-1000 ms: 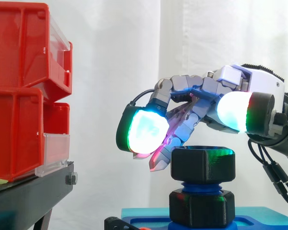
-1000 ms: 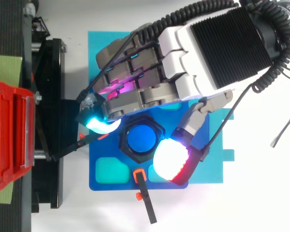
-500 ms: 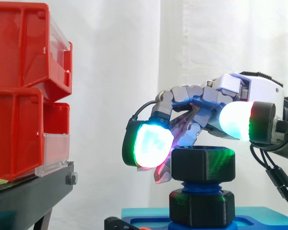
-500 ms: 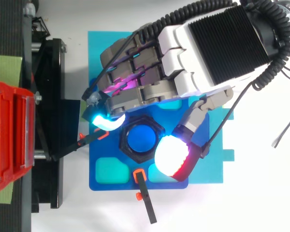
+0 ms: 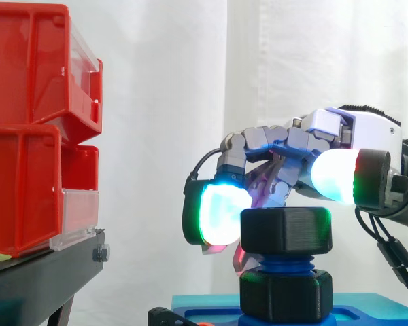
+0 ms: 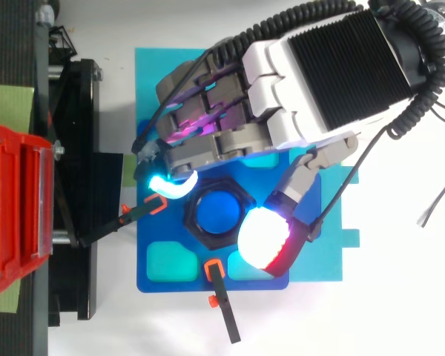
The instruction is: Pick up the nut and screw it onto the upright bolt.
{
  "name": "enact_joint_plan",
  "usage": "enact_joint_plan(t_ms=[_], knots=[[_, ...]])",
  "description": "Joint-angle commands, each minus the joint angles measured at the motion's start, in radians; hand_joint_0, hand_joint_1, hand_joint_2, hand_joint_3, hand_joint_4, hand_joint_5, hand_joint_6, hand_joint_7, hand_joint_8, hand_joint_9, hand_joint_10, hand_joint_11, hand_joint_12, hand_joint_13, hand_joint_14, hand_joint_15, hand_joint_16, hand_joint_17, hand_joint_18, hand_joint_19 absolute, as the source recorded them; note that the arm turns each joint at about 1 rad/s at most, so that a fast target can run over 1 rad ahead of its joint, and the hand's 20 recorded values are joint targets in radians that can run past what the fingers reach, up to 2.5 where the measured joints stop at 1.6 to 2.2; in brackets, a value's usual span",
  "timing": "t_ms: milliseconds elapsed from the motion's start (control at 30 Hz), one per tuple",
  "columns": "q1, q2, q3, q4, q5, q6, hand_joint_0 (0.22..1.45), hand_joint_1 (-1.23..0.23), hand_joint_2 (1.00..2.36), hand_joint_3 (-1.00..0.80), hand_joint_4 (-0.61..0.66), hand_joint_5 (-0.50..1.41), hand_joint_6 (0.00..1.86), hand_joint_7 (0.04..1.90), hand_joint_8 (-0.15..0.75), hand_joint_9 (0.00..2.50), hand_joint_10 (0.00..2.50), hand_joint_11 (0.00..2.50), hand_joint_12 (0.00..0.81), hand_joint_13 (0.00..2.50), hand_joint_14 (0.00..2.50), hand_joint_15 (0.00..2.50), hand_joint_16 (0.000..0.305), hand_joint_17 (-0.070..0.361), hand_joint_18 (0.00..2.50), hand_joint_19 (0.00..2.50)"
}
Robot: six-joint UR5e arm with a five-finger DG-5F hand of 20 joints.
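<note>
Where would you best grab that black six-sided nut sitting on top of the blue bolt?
By two opposite flat sides of the black six-sided nut, coming down from above. It sits level on the upright blue threaded bolt with its sides free all round, and a second black nut sits close beneath. The hand curls round it that way, thumb opposite fingers.

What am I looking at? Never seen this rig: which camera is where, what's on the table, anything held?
A robot arm ends in a hand; the coloured glow is its own. One picture looks level from the side, the other straight down. On the table lies a blue tray with a blue bolt upright in it. A black nut sits on the bolt's top, a second nut lower down. The hand is right at the upper one; whether it grips it, I cannot tell. Red bins sit on a black stand at the left.
</note>
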Motion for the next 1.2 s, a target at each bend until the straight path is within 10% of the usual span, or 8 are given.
enact_joint_plan(t_ms=[0,533,733,1167], knots=[[-0.006,0.000,0.000,-0.014,0.000,0.000,0.52,-0.26,1.00,-0.50,0.14,0.01,0.51,1.22,0.238,1.30,0.00,0.05,0.153,1.01,0.00,0.00,0.021,0.047,0.79,0.20],[-0.057,0.000,0.001,0.005,-0.025,0.000,0.50,-0.21,1.00,-0.50,0.09,0.09,0.50,1.37,0.229,1.49,0.00,0.05,0.141,1.11,0.00,0.00,0.021,0.047,0.90,0.22],[-0.080,0.000,0.040,0.058,-0.087,0.011,0.48,-0.19,1.00,-0.50,0.21,0.01,0.51,1.00,0.204,1.33,0.00,0.00,0.139,0.86,0.00,0.00,0.022,0.050,0.67,0.11],[-0.049,0.000,0.040,0.044,-0.061,0.011,0.47,-0.20,1.00,-0.50,0.17,-0.04,0.50,0.76,0.186,1.10,0.00,0.00,0.151,0.74,0.00,0.00,0.022,0.050,0.52,0.05]])
